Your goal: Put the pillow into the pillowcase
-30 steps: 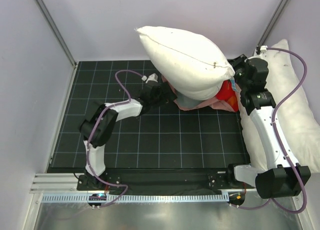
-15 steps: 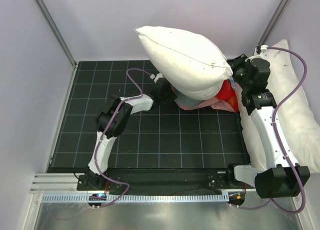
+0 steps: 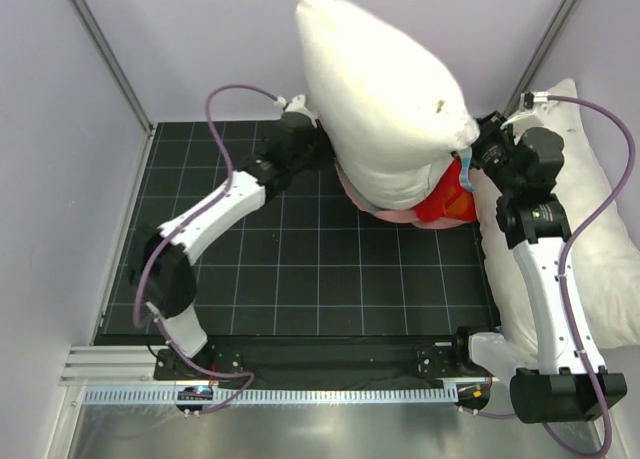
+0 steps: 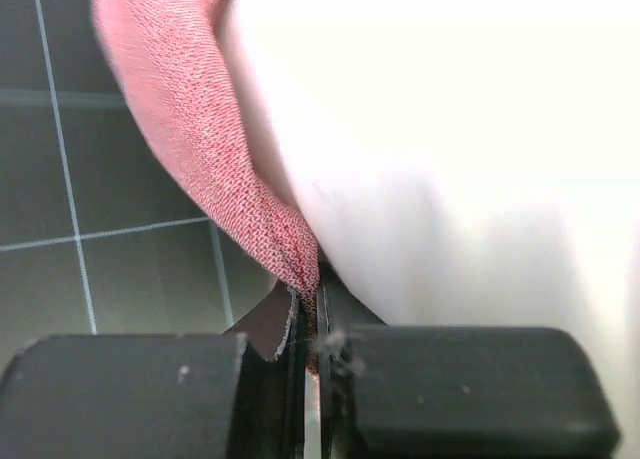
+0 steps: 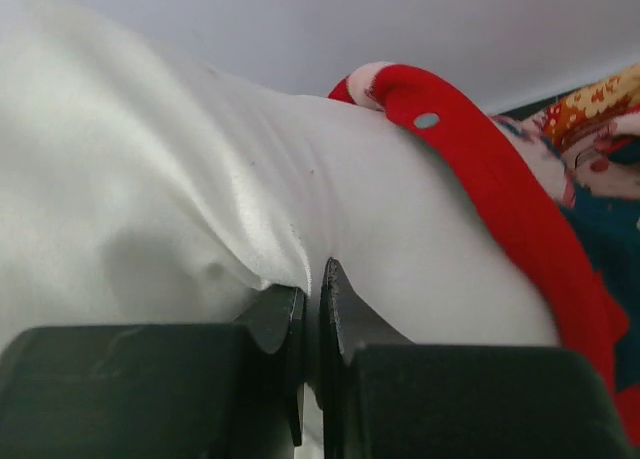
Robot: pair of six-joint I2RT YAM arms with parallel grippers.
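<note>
The pillow [image 3: 385, 109] stands upright w/ bottom end seemingly in the pillowcase [image 3: 441, 201] mouth, left claw [image 4: 308, 304] clenched on case hem, right claw [image 5: 312, 279] on pillow fabric, so imo pull hem up & out while pushing down.

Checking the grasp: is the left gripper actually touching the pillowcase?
Touching. The left wrist view shows the left gripper shut, with the pillowcase edge pinched between its jaws.

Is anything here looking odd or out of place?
Yes. The pillow stands on end, only its lower end inside the bunched pillowcase. The left claw pinches the case's edge; the right claw pinches the pillow's cloth. A second, longer pillow lies off the black mat, squeezed against the right wall.
</note>
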